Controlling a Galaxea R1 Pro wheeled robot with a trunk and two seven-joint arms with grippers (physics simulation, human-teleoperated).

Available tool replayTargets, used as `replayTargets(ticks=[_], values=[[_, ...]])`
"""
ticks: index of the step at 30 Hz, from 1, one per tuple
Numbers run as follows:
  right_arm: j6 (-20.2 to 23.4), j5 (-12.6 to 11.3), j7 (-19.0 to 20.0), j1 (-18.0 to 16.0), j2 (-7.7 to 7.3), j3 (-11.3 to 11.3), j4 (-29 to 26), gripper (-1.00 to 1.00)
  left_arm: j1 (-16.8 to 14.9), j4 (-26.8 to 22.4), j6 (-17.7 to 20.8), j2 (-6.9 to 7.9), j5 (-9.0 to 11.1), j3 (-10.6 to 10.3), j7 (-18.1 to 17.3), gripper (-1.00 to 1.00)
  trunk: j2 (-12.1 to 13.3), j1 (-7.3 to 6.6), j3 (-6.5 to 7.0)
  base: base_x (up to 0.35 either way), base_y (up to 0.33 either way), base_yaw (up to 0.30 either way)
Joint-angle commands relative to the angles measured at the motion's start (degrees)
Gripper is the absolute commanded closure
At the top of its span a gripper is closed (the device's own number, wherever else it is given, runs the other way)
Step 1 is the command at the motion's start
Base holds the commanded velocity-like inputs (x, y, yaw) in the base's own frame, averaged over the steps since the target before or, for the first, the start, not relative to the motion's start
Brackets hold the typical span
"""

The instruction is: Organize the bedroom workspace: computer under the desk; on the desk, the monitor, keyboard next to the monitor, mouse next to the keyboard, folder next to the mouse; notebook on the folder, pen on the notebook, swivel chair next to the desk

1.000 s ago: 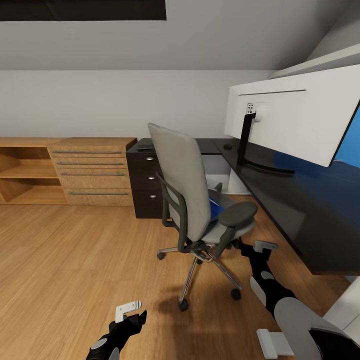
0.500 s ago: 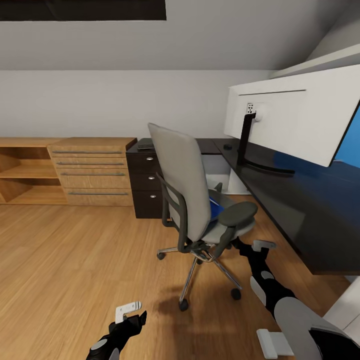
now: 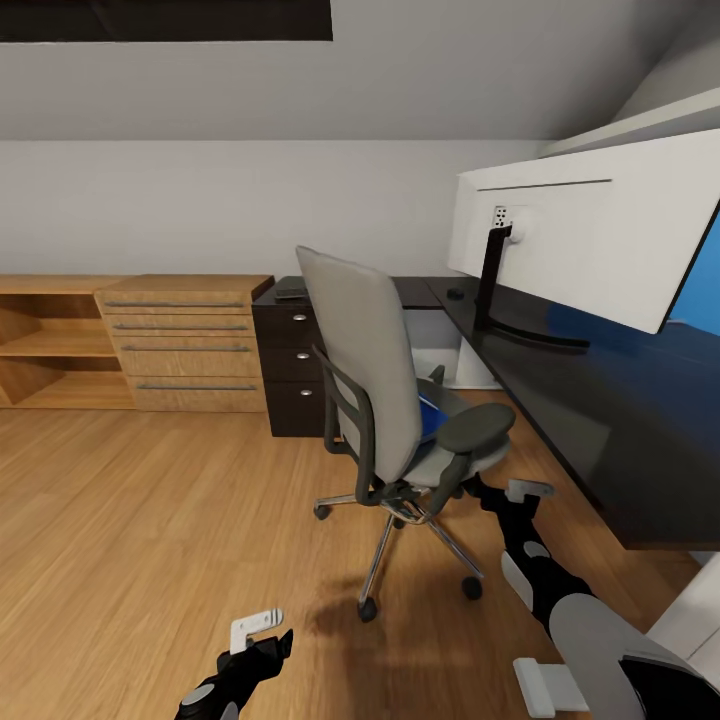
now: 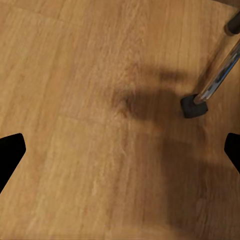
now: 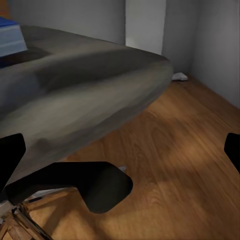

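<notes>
Head view first: swivel chair [image 3: 400,400] sits mid-room with its grey back toward the camera, chrome star base and casters on the wooden floor [image 3: 130,520]. A bit of the blue folder [image 3: 432,416] peeks out on the seat, behind the backrest. The black desk [image 3: 560,400] runs along the right and turns along the far wall, where its drawers with silver knobs sit just beside a light wooden drawer unit [image 3: 185,342]. The monitor [image 3: 590,225] stands on the desk, its white back showing, stem and base on the top. A small dark mouse [image 3: 455,293] lies on the far part of the desk, and a flat dark thing [image 3: 291,291] rests over the drawers, too small to name. The left gripper [image 3: 258,628] hangs low over the floor; the right gripper [image 3: 522,491] is just beside the chair's near armrest.

Left wrist view: bare floor plus one chair caster [image 4: 193,106], with the finger tips set wide apart, nothing between them.

Right wrist view: the chair's seat edge looms close, the folder [image 5: 10,37] on top, and the fingers are spread wide, holding nothing.
</notes>
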Motion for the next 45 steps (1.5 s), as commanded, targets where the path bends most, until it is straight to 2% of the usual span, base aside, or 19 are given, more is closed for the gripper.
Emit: replayTargets(ticks=[1,24,35,43,45], values=[[-0.14,0.15,-0.2,-0.04,0.0,-0.09,0.06,-1.0,-0.01,-0.09,0.24,0.03,0.6,-0.18,0.45,-1.0,-0.02,-0.01,-0.05,0.0,0.0,0.0],[-0.09,-0.07,-0.25,-0.04,0.0,-0.22,0.05,-1.0,0.01,-0.06,0.01,0.02,0.63,-0.17,0.4,-1.0,-0.02,-0.01,-0.05,-0.061,0.0,0.0],[-0.09,-0.07,-0.33,-0.04,0.05,-0.25,0.05,-1.0,0.02,0.16,-5.74,-0.04,0.62,-0.18,0.45,-1.0,-0.02,-0.01,-0.05,-0.007,0.0,0.0],[-0.09,-0.07,-0.34,-0.04,0.01,-0.27,0.05,-1.0,0.01,0.56,-6.8,-0.05,0.6,-0.18,0.45,-1.0,0.08,-0.22,1.72,0.0,0.0,0.0],[-0.09,-0.07,-0.34,-0.04,0.01,-0.29,0.05,-1.0,0.02,0.59,-6.86,-0.05,0.6,-0.18,0.45,-1.0,0.89,-0.66,2.08,0.0,0.0,0.0]])
